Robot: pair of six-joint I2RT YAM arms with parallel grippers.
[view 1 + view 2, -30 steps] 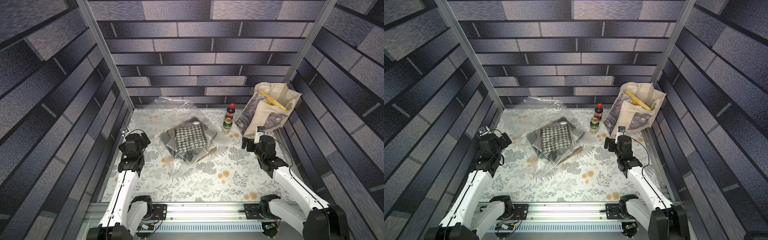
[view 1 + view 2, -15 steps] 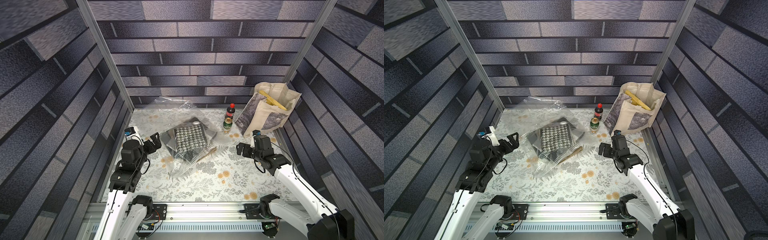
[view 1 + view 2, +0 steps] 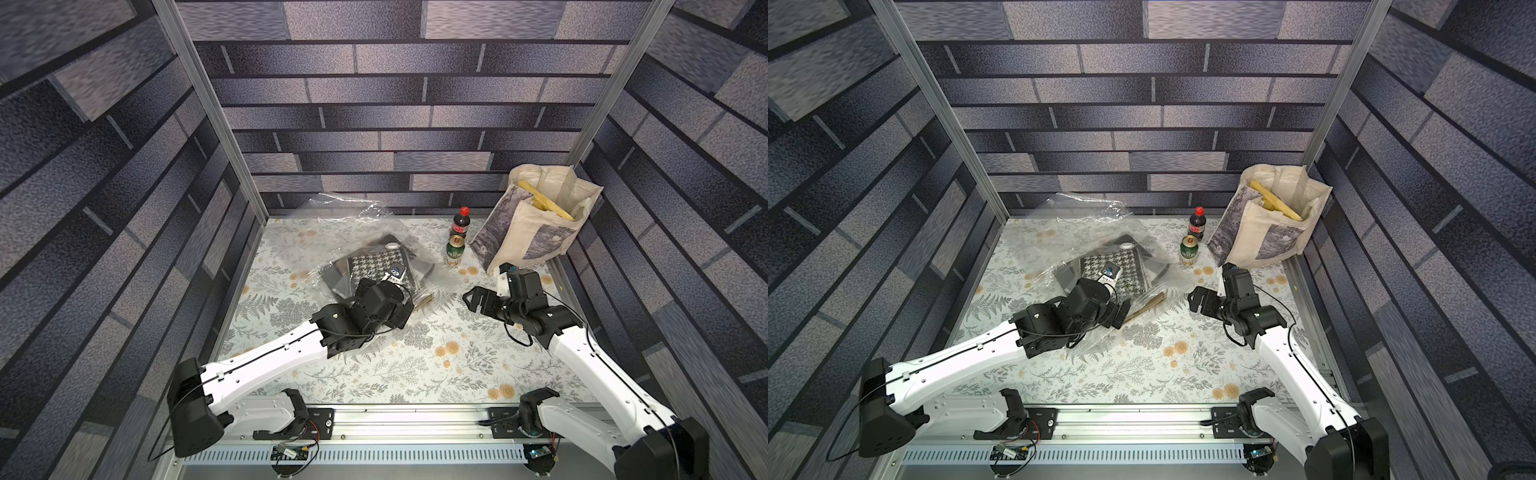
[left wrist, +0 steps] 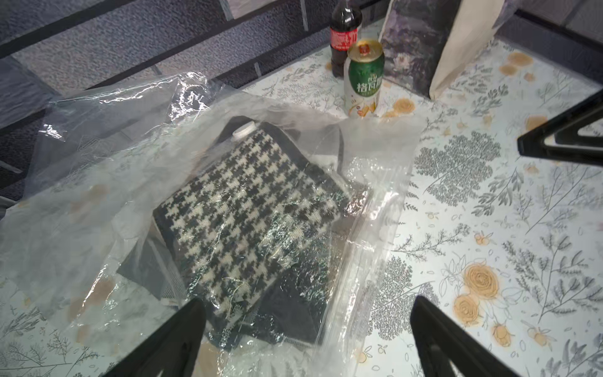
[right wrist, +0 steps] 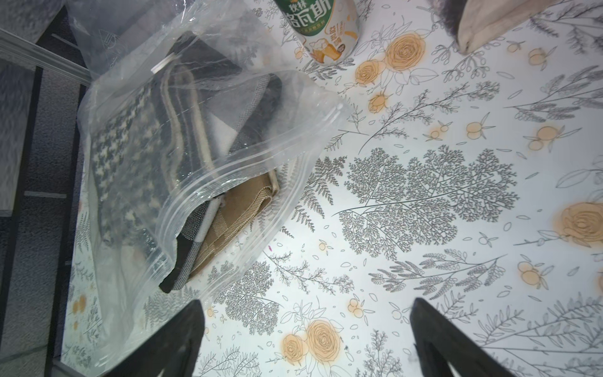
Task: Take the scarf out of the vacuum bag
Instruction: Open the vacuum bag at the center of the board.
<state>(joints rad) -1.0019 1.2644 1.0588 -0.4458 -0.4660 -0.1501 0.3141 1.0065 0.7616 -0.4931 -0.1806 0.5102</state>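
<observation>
Reading the desk [image 3: 415,365] as a clock face with the arm bases at 6, the vacuum bag [image 3: 299,245] sprawls from the centre out to 11, its far flap rising against the back wall. The scarf [image 3: 370,266] lies folded inside it. In both top views the left arm's wrist covers the scarf's near half and most of the left tool [image 3: 1121,313]. The left wrist view shows that tool [image 4: 306,310] spread wide and holding nothing, above the bag's near edge, though its fingers are cut off by the frame and they are clear of the plastic. Crinkles and glare blur the houndstooth weave [image 4: 248,209]; the white valve cap [image 4: 243,129] sits at its far corner. The right tool [image 3: 471,301], also wide open and empty, hangs at 3, apart from the bag. In its wrist view the zip mouth [image 5: 248,169] gapes with a tan and grey fold [image 5: 235,215] at it; whether the fold passes the plastic is unclear. At 1 stand a can [image 3: 455,249], a bottle [image 3: 460,223] and a tote bag [image 3: 536,224].
</observation>
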